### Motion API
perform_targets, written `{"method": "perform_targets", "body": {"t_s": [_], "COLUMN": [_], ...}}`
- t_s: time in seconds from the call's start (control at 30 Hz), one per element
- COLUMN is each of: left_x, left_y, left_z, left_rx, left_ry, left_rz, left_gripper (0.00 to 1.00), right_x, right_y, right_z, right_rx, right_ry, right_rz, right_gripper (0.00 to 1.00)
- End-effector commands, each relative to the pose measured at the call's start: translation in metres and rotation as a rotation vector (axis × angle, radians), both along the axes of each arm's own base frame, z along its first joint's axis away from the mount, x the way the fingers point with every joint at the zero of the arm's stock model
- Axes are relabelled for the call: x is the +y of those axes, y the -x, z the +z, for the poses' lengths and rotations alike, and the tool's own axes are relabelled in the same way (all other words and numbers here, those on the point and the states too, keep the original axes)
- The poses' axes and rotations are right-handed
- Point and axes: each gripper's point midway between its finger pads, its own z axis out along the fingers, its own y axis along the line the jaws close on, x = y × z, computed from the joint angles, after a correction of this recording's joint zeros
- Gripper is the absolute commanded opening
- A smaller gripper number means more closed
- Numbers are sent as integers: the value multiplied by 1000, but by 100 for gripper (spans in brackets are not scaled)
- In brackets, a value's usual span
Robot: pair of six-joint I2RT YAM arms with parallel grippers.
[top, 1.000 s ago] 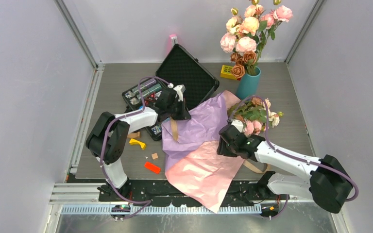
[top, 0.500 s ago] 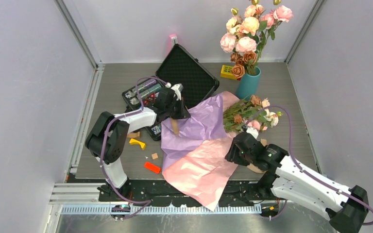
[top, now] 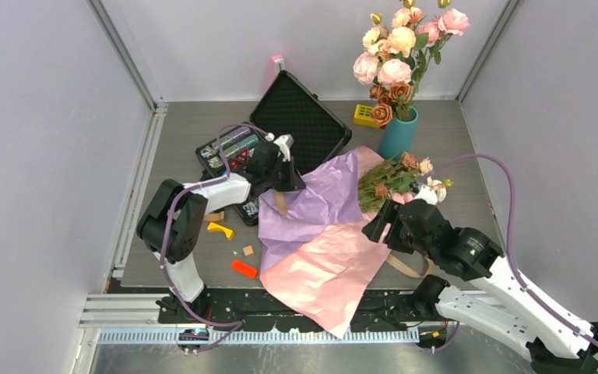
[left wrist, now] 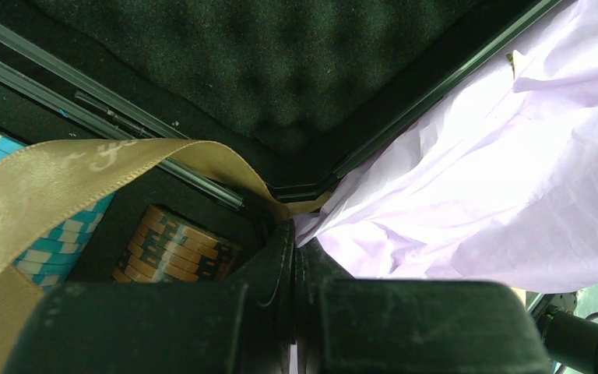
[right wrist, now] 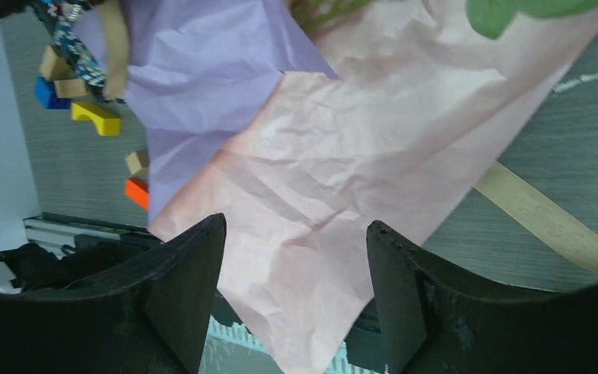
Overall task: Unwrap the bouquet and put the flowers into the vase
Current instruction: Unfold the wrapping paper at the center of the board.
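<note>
The bouquet lies unwrapped: its lilac paper (top: pixel 319 199) and pink paper (top: pixel 327 273) are spread flat across the table's middle. The flowers (top: pixel 401 183), small roses on green stems, rest on the paper's far right edge, just in front of the teal vase (top: pixel 399 134). My left gripper (top: pixel 284 185) is shut on the lilac paper's (left wrist: pixel 467 179) left edge, and the tan ribbon (left wrist: pixel 86 167) runs to the same fingertips. My right gripper (top: pixel 375 224) hangs open above the pink paper (right wrist: pixel 342 156), near the stems, holding nothing.
A bigger bunch of large roses (top: pixel 397 47) fills the vase. An open black case (top: pixel 304 109) with poker chips (left wrist: pixel 175 241) sits behind the left gripper. Small orange (top: pixel 244 269) and yellow (top: pixel 219 229) blocks lie at the left. A second ribbon strip (right wrist: pixel 545 218) lies right of the pink paper.
My right gripper has lifted up from the flowers and opened wider. The flowers now lie free on the paper. The left arm has stayed put.
</note>
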Motion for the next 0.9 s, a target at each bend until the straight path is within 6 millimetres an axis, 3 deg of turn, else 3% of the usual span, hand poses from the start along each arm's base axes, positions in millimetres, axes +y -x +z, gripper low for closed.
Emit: {"method": "perform_targets", "body": {"t_s": [0.0, 0.1, 0.23, 0.47, 0.6, 0.67, 0.87], "left_x": [4, 4, 5, 6, 9, 13, 23], "left_y": [-12, -9, -6, -7, -8, -7, 1], "left_z": [27, 31, 32, 29, 32, 35, 67], "left_rx": [-97, -100, -94, -92, -109, -121, -200], "left_ry": [36, 40, 41, 34, 13, -10, -42], "left_rz": [10, 10, 6, 10, 10, 5, -2], "left_gripper": [0, 0, 0, 0, 0, 6, 41], "right_x": [27, 40, 68, 114, 111, 105, 74], "right_y": [-31, -50, -74, -87, -81, -76, -73], "right_z": [37, 37, 22, -31, -67, -71, -41], "right_rx": [-117, -139, -142, -44, 29, 42, -38], "right_ry": [-13, 53, 70, 33, 67, 81, 106], "right_rz": [56, 92, 132, 203, 190, 183, 114], "right_gripper": [73, 73, 69, 52, 51, 54, 66]}}
